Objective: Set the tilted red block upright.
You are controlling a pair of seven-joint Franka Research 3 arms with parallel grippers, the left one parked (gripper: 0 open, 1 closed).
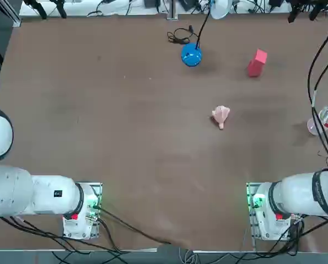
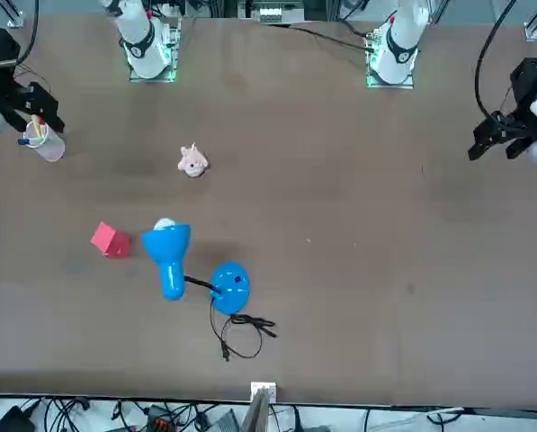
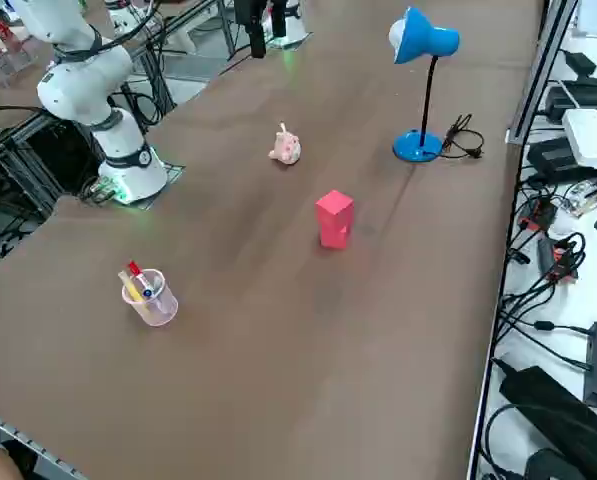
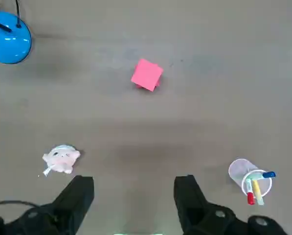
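The red block (image 1: pixel 256 62) is sitting out on the far right part of the table (image 1: pixel 125 143), and honestly in the side view it looks like it's already standing on end, maybe a touch off square, so hard to say how tilted it really is. Nothing's touching it. The blue desk lamp (image 1: pixel 191 55) is off to its left with its cord bunched behind it, and a little pale pink toy (image 1: pixel 221 116) lies nearer the robot, well apart from both. A clear cup of markers (image 1: pixel 322 122) sits by the right edge, out of the way. The right gripper (image 4: pixel 133 196) hangs high above the table on the near side, fingers spread wide and empty, looking straight down at bare table short of the block, so I'd guess it's lining up before dropping in.
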